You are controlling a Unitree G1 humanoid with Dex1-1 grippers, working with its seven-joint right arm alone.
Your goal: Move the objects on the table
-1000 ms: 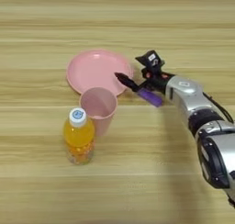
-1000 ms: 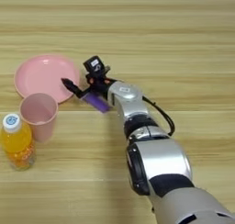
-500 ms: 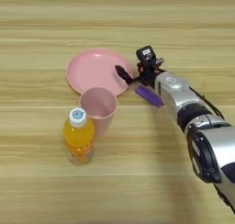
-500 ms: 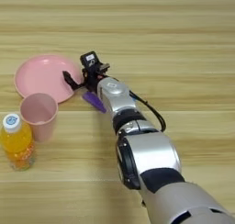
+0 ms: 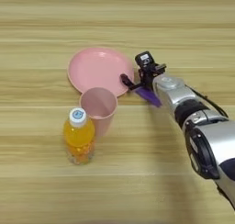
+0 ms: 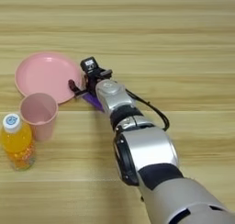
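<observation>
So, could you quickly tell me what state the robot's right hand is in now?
Right hand: at the pink plate's right edge, over the purple block; open.

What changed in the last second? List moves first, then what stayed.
The right gripper moved down toward the table at the plate's right rim, leaving the purple block where it was. The fingers do not grip the block. The plate, cup and bottle stayed where they were.

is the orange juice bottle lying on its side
No, the orange juice bottle stands upright beside the pink cup, white cap on top.
</observation>
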